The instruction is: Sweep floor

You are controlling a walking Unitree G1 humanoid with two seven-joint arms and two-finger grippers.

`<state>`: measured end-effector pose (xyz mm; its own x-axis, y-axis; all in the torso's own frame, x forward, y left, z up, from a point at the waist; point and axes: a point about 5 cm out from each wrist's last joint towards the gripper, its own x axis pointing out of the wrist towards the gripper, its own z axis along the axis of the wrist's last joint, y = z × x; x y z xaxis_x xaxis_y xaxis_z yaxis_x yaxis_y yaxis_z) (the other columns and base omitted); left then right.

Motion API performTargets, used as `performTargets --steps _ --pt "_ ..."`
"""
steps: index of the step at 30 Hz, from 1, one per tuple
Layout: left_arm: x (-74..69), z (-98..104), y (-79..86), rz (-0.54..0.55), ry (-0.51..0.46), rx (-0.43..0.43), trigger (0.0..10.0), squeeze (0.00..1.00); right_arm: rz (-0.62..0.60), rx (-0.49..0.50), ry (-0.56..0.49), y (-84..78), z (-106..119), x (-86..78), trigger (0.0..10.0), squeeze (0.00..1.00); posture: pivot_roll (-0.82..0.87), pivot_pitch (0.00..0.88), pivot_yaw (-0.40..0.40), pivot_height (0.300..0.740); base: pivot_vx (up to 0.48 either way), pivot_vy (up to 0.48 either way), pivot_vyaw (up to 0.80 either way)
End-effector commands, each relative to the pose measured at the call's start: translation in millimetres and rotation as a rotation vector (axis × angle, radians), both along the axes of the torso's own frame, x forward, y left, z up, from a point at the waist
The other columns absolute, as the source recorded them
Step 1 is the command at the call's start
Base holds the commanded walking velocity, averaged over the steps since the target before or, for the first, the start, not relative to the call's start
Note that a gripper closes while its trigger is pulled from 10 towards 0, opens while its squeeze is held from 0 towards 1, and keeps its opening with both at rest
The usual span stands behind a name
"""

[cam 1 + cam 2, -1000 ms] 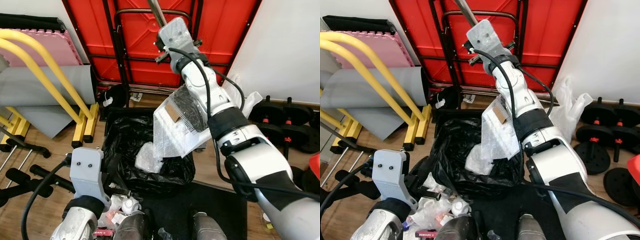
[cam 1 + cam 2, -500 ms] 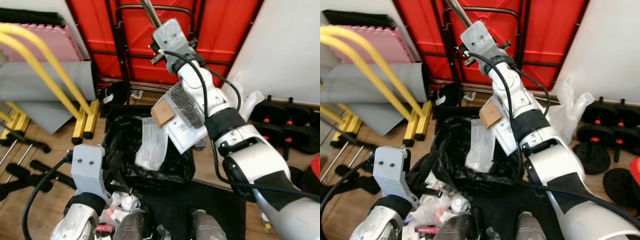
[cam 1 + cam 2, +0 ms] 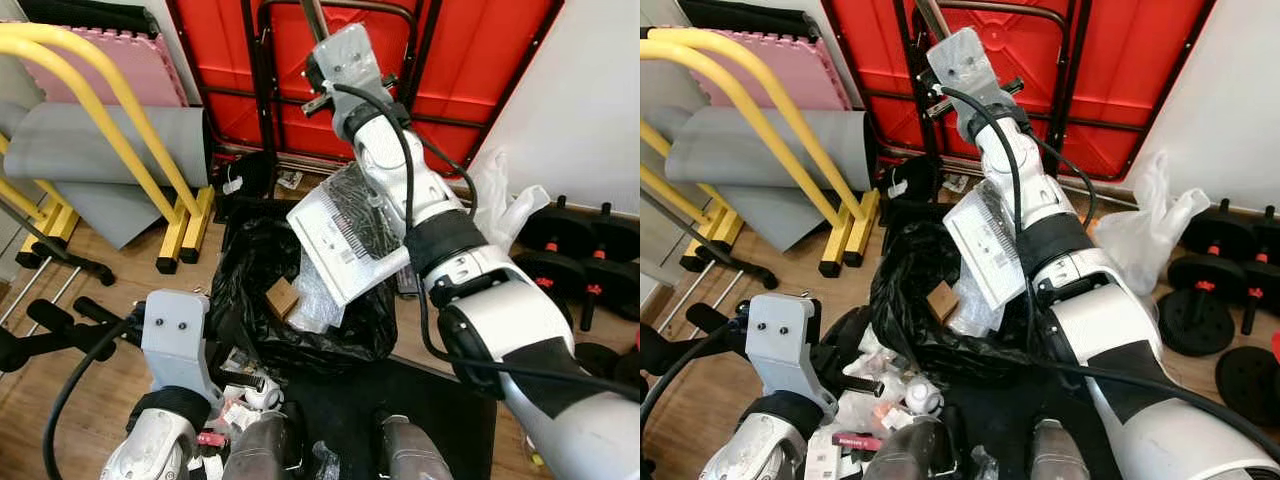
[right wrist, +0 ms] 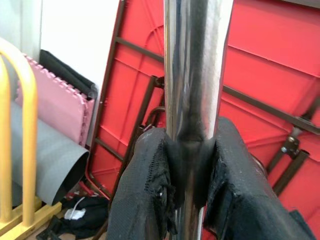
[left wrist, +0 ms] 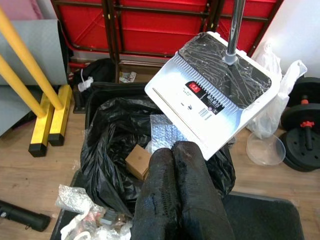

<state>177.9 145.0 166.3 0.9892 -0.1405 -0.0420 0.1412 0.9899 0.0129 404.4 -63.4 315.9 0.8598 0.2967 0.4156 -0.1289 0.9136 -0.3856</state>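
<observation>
Right gripper (image 4: 192, 170), jaws clamped on the dustpan (image 5: 215, 95) handle, should hold the tilt over the bin bag (image 3: 300, 300) until empty; left gripper (image 5: 177, 185) jaws closed, empty.

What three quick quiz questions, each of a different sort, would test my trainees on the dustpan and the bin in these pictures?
1. True or false: the white dustpan is tipped over the black bin bag.
2. Which gripper clamps the metal handle? A) left B) right
3. Fill in: a small brown ____ lies inside the bag.

Key:
1. True.
2. B: the right gripper is shut on the handle; the left gripper hovers shut near the bin.
3. cardboard box.
</observation>
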Motion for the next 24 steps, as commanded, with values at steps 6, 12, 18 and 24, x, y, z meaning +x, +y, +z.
performTargets --steps 6,12,18,24 --pt "-0.1 -5 5.9 0.058 0.025 0.012 10.0 0.00 0.095 0.163 -0.016 -1.8 6 -7.8 10.0 0.00 0.03 0.250 0.006 0.740 0.000 0.000 0.00" --pt "4.7 -6 6.8 0.062 0.015 0.011 10.0 0.00 0.253 0.337 0.052 -7.6 -10 -19.2 10.0 0.00 0.02 0.219 0.004 0.740 0.000 0.000 0.00" --pt "13.4 -5 10.2 0.055 -0.008 -0.003 10.0 0.00 0.320 0.296 0.114 -21.5 -51 -43.1 10.0 0.00 0.00 0.177 0.005 0.740 0.374 0.000 0.00" --pt "22.7 -7 15.9 0.106 -0.010 -0.001 10.0 0.00 0.288 0.264 0.154 -33.4 -72 -55.4 10.0 0.00 0.00 0.160 0.010 0.740 0.130 0.000 0.00"
